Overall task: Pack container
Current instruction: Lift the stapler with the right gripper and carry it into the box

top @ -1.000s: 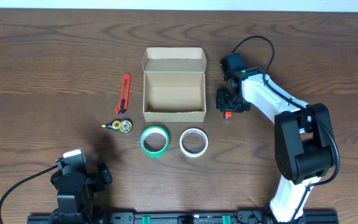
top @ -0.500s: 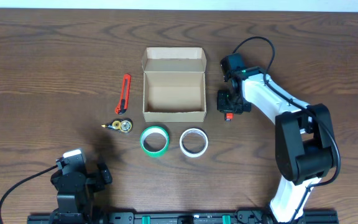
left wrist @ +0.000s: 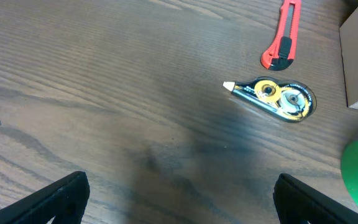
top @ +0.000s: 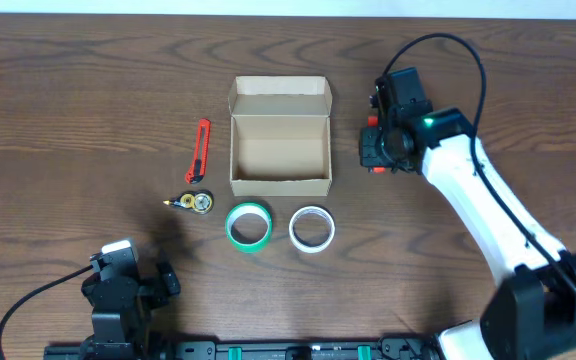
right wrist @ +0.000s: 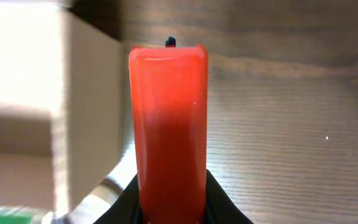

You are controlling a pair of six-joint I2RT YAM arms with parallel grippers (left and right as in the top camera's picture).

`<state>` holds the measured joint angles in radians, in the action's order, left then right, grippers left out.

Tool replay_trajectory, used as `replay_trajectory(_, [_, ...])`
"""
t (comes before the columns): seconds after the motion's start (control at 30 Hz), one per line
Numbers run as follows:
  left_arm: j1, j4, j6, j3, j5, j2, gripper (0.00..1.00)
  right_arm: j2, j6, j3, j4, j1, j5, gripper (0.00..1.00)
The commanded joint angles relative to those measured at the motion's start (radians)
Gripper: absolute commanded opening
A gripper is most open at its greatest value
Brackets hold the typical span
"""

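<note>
Nothing really readable here. The correction tape roller (left wrist: pixel 275 98) has a faint line of tiny print along its top edge in the left wrist view, but it's way too small to make out. The container (top: pixel 279 140) is plain cardboard, and the red object (right wrist: pixel 168 124) up close in the right wrist view shows a blank red face. The red cutter (left wrist: pixel 283 37) shows no legible marking either.

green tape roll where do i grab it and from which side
From straight above: the green tape roll lies flat, hole up. Pinch its left wall, one finger inside, one outside; the white roll and the container crowd its right and far sides.
</note>
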<state>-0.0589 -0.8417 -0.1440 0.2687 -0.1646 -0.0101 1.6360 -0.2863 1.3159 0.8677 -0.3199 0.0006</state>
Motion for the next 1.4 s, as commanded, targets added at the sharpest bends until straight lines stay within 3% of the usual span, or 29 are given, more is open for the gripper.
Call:
replay_trajectory(0.0, [0.006,-0.021,0.017,-0.005,-0.011,0.006,0.95,-0.019,0.062,0.07,0.007,-0.041,-0.034,0.01])
replay_trajectory(0.37, [0.006,-0.021,0.017,-0.005,-0.011,0.006,0.95,0.063,0.308,0.183,-0.111,-0.161,-0.057,0.04])
replay_trajectory(0.73, [0.006,-0.021,0.017,-0.005,-0.011,0.006,0.95,0.299,0.679,0.245,-0.171,-0.28,0.016,0.01])
replay_trajectory(1.37, [0.006,-0.021,0.017,-0.005,-0.011,0.006,0.95,0.414,0.738,0.245,-0.166,-0.327,0.037,0.06])
